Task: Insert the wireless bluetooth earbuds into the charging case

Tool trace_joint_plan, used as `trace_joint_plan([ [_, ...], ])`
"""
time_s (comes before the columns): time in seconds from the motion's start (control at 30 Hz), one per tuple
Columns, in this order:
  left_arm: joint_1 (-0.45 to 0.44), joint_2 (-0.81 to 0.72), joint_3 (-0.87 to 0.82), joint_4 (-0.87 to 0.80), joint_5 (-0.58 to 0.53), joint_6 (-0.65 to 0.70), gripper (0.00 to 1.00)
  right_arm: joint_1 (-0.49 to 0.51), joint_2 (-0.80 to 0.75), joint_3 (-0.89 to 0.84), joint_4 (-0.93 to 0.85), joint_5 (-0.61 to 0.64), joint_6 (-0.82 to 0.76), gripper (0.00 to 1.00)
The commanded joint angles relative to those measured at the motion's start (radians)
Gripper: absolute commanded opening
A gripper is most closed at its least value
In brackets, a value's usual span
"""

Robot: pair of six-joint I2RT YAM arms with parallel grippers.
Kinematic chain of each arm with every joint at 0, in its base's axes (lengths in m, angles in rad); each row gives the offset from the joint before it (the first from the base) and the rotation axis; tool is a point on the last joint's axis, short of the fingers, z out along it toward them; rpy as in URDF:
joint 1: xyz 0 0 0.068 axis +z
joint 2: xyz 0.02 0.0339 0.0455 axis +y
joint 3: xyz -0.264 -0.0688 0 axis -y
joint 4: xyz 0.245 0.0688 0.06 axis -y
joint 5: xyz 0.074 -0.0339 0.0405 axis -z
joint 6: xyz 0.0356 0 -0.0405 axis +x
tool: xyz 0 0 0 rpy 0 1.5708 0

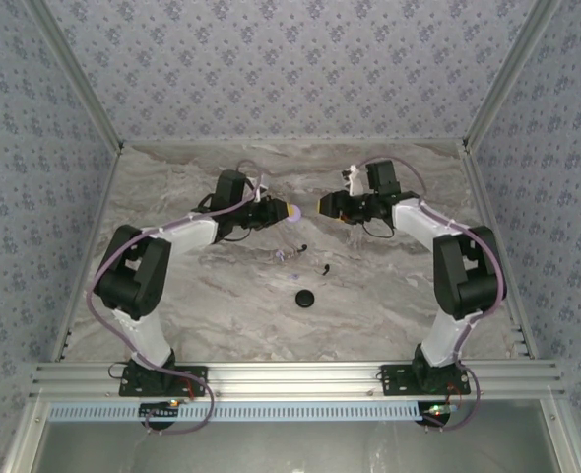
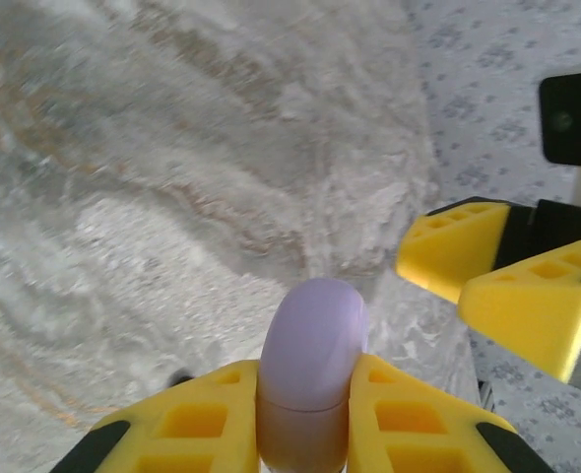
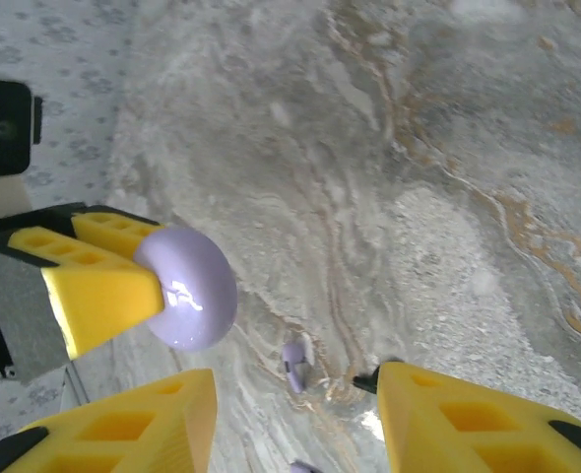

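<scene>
Lavender earbud [image 3: 293,363] lies mid-worktop [image 1: 202,296], black earbud [image 1: 325,268] to its right. Tiny, light and glossy, so probably slippery: pinch across the bud. Beyond, left hand [image 2: 305,382] clamps the lavender charging case [image 2: 313,345]; right hand [image 1: 319,205] gapes empty.

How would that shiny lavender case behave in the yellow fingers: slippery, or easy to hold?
Probably slippery: the lavender case is glossy, with a bright glint, and rounded all over. The left gripper pinches its curved sides, so it might squirt out if squeezed off-centre. Set on the table, it would likely rock rather than sit still.
</scene>
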Motion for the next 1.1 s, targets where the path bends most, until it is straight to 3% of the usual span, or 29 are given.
trace_joint_plan([
  [0.0,0.004,-0.069,-0.023,0.105,0.065,0.055,0.19,-0.006,-0.08,-0.036,0.081,-0.113,-0.064,0.53],
  [0.27,-0.005,-0.176,-0.08,0.207,0.131,0.097,0.19,-0.007,-0.168,-0.045,0.136,-0.25,-0.098,0.64],
  [0.6,-0.039,-0.239,-0.073,0.196,0.183,0.157,0.18,0.012,-0.181,-0.032,0.131,-0.344,-0.128,0.66],
  [0.83,-0.05,-0.243,-0.065,0.18,0.187,0.171,0.19,0.029,-0.18,-0.015,0.095,-0.36,-0.159,0.62],
  [1.07,-0.058,-0.241,-0.061,0.169,0.192,0.181,0.18,0.034,-0.169,-0.008,0.095,-0.378,-0.161,0.51],
])
